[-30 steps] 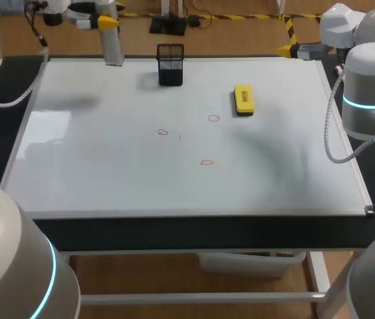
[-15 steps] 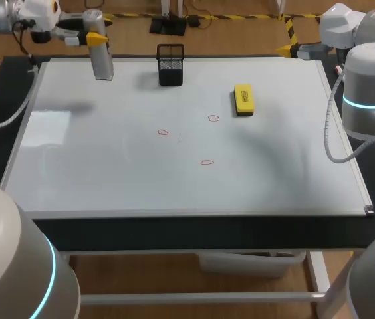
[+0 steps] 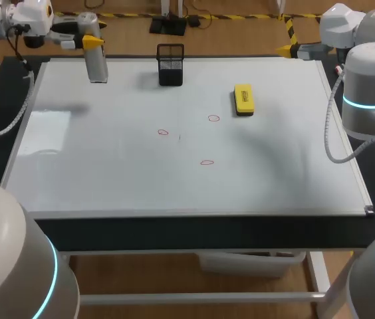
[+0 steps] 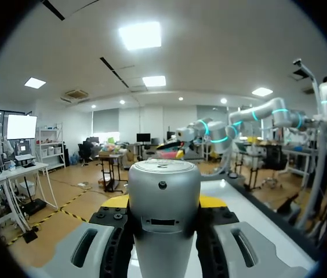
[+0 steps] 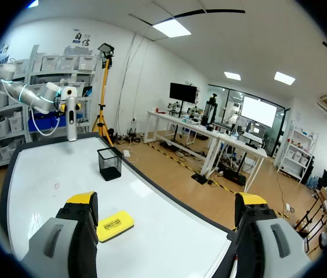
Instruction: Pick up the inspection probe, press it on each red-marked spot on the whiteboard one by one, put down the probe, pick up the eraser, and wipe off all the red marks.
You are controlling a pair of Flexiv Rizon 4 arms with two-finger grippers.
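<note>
My left gripper [image 3: 89,38] is shut on the silver cylindrical inspection probe [image 3: 96,61], which hangs upright over the whiteboard's [image 3: 108,173] far left corner. In the left wrist view the probe [image 4: 163,214] fills the gap between the yellow-tipped fingers of that gripper [image 4: 164,202]. Three small red marks [image 3: 163,131] [image 3: 213,118] [image 3: 206,162] sit near the board's middle. The yellow eraser [image 3: 243,99] lies flat at the far right of the board. My right gripper [image 5: 166,204] stands wide open with nothing in it, off the board's far right corner, the eraser [image 5: 115,225] ahead of it.
A black mesh holder [image 3: 170,64] stands at the board's far edge, right of the probe, and shows too in the right wrist view [image 5: 110,164]. The board's raised frame [image 3: 194,213] runs along the front edge.
My left arm has carried the probe leftward along the far edge, away from the mesh holder. The right arm, eraser and red marks have not moved.
</note>
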